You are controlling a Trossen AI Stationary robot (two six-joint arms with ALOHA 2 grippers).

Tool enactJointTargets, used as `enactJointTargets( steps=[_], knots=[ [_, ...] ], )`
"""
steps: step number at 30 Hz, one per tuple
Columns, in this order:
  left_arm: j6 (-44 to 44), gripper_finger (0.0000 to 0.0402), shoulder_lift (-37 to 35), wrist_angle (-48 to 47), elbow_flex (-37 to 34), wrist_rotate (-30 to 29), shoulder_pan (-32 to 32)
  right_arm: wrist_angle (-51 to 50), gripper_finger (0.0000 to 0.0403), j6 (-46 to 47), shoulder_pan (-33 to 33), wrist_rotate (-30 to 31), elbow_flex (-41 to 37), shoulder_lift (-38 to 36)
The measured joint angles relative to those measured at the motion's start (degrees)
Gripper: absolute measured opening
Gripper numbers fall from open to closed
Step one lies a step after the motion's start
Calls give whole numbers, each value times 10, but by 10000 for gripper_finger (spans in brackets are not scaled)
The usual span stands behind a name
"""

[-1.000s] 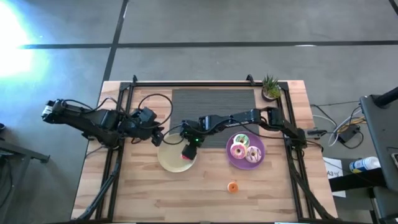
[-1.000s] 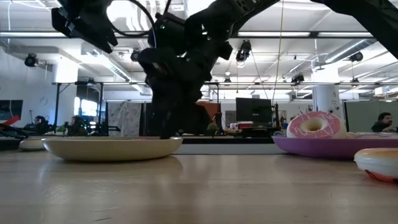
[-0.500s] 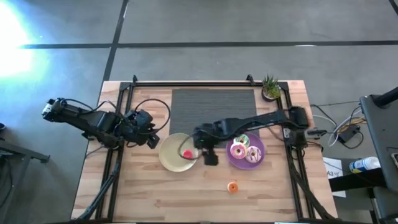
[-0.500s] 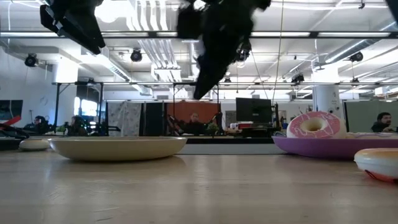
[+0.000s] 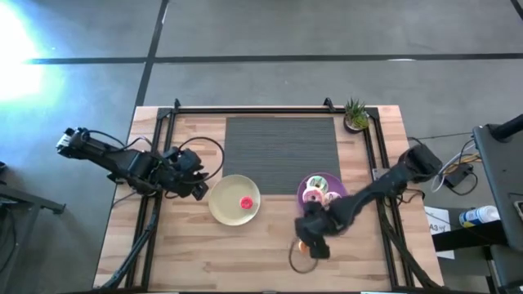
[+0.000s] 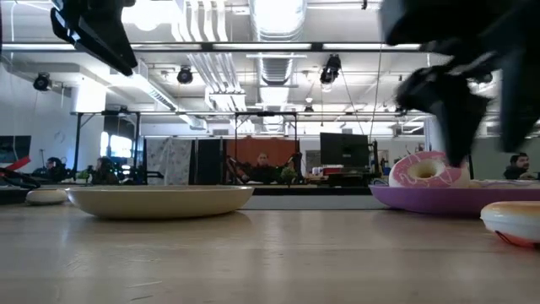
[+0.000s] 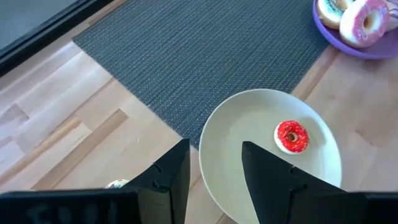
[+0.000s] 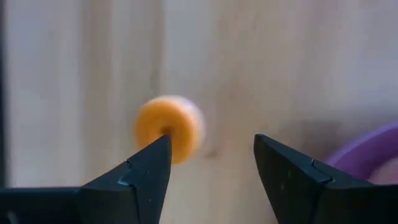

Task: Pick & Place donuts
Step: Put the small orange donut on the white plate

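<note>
My right pincer [image 8: 211,171] hangs over the pale wooden table [image 8: 280,62], its two dark fingers [image 8: 140,180] spread apart with bare wood showing between them. A small orange donut [image 8: 169,127] lies flat on the table just beyond the tip of one finger, which overlaps the donut's near edge; I cannot tell whether the two touch. At one edge, beside my other finger, the curved rim of the purple plate [image 8: 373,149] enters view, blurred.

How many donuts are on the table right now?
At least 5 that I can see: a red donut on the cream plate, three on the purple plate, and an orange donut on the wood beneath the right hand. Others may be hidden.
</note>
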Motion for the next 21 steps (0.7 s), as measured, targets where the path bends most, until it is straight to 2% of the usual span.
enactJointTargets(
  steps=[8, 21],
  knots=[
    [-1, 119, 0, 80, -42, 5, 0, 1, 219, 86, 35, 14, -21, 8],
    [-8, 119, 0, 153, -70, 30, 0, 101, 219, 102, 30, 10, -58, 8]
  ],
)
